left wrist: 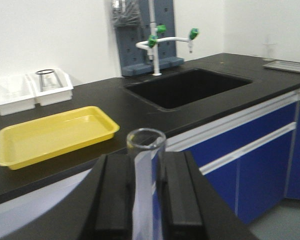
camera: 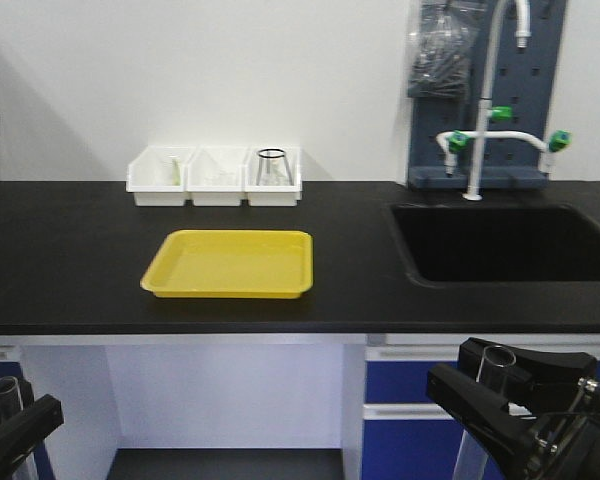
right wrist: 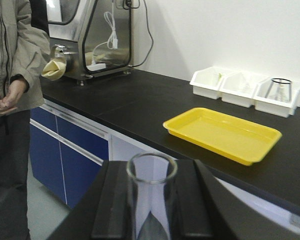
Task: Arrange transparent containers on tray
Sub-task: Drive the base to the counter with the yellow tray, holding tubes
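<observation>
The yellow tray (camera: 228, 263) lies bare on the black counter, also seen as the tray (left wrist: 52, 134) and the tray (right wrist: 222, 134). My left gripper (left wrist: 146, 195) is shut on a clear test tube (left wrist: 146, 175), mouth pointing up; in the front view this test tube (camera: 7, 400) shows at the lower left, below the counter edge. My right gripper (right wrist: 151, 200) is shut on a second test tube (right wrist: 151, 195), which appears as the test tube (camera: 494, 375) at the lower right. Both grippers are held in front of the counter, higher than its top.
Three white bins (camera: 216, 176) stand behind the tray; the right one holds a black wire tripod stand (camera: 271, 166). A black sink (camera: 500, 243) with a white tap (camera: 490, 100) lies to the right. A person (right wrist: 10, 100) stands at the left in the right wrist view.
</observation>
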Motion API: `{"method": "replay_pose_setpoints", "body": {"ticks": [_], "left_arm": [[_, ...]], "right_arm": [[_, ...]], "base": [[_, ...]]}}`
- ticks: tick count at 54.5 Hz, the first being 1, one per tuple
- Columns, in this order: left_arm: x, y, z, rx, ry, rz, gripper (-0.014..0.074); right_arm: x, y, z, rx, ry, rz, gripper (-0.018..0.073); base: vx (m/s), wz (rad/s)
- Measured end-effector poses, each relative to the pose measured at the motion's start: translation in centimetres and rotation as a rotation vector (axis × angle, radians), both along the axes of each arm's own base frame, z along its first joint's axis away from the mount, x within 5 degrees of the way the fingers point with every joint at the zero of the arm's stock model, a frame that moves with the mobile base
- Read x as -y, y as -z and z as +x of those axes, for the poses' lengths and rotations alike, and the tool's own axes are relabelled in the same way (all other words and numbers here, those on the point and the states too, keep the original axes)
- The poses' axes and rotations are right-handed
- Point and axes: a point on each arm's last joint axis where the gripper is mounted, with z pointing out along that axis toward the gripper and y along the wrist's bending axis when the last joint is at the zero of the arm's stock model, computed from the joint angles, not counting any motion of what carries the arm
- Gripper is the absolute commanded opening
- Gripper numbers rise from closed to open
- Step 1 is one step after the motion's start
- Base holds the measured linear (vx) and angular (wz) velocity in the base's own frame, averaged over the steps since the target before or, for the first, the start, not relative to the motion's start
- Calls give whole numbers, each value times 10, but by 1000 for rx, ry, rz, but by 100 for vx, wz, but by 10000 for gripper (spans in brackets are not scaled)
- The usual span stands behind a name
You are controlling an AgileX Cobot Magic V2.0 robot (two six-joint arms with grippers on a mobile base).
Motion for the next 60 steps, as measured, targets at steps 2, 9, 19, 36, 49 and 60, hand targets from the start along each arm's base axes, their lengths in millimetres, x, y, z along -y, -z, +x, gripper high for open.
{"method": "replay_pose_setpoints", "body": {"ticks": [2, 9, 19, 36, 49, 60], "left_arm": [[0, 0, 0, 0, 0, 0, -4], [0, 0, 0, 0, 0, 0, -4], [0, 0, 0, 0, 0, 0, -4], [0, 0, 0, 0, 0, 0, -4], [0, 0, 0, 0, 0, 0, -4], [0, 0, 0, 0, 0, 0, -4]], "right_arm": [[0, 0, 0, 0, 0, 0, -11], [0, 0, 0, 0, 0, 0, -11], [0, 0, 0, 0, 0, 0, -11], [0, 0, 0, 0, 0, 0, -11], [0, 0, 0, 0, 0, 0, -11], [0, 0, 0, 0, 0, 0, -11]], "base": [[28, 34], [30, 33], [35, 35], [41, 32], [45, 0], [45, -25]]}}
